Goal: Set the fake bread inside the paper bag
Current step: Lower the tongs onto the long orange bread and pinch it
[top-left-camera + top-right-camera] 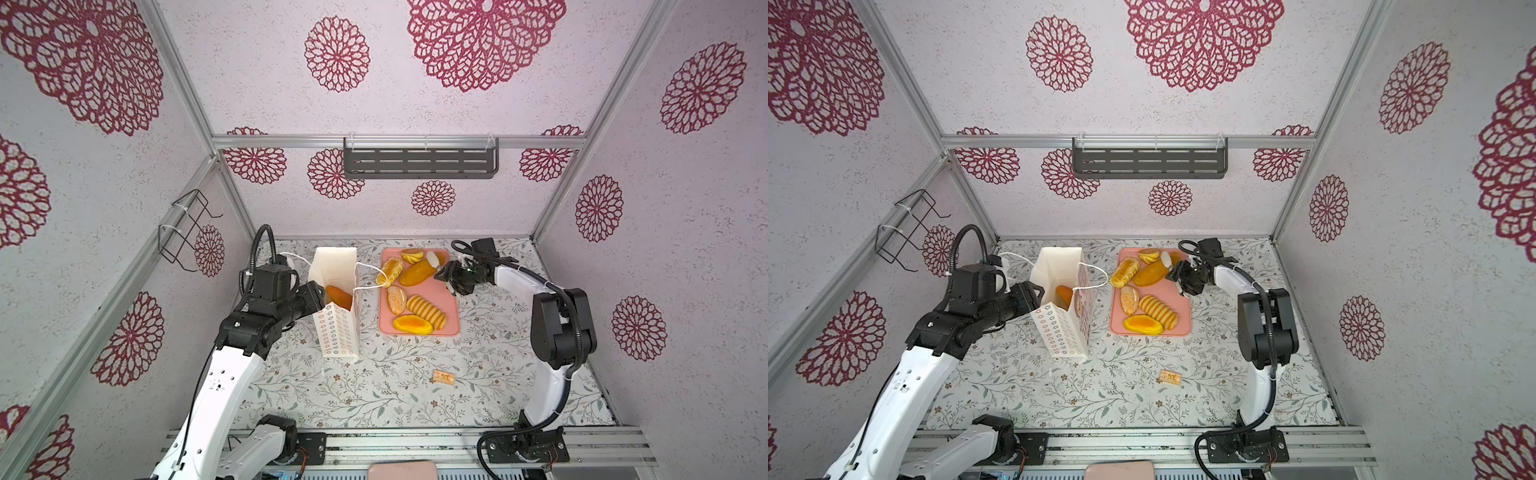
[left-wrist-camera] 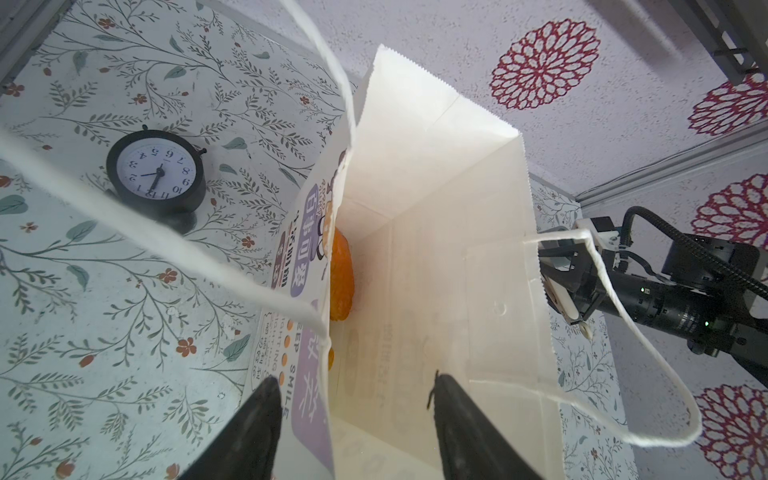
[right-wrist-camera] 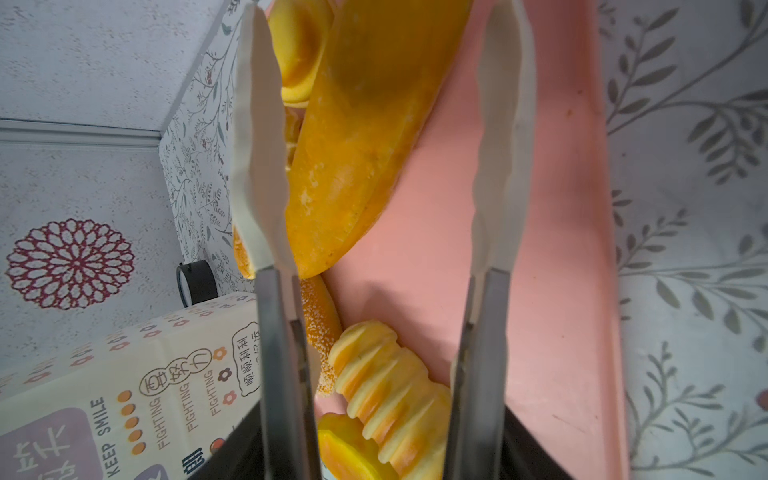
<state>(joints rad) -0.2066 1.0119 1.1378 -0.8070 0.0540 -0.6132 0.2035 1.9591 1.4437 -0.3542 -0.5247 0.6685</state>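
Orange long toy loaf (image 3: pixel 357 145) lies ungripped between the right gripper's (image 3: pixel 380 16) parted fingers (image 3: pixel 257 166); closing is called for next; cream paper bag (image 2: pixel 436 208) wall is straddled by left gripper's (image 2: pixel 353 380) parted fingers (image 2: pixel 257 424)

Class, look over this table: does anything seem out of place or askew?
One braided pastry overhangs the pink tray's left edge, toward the bag. A small tan block lies alone on the table, apart from everything else.
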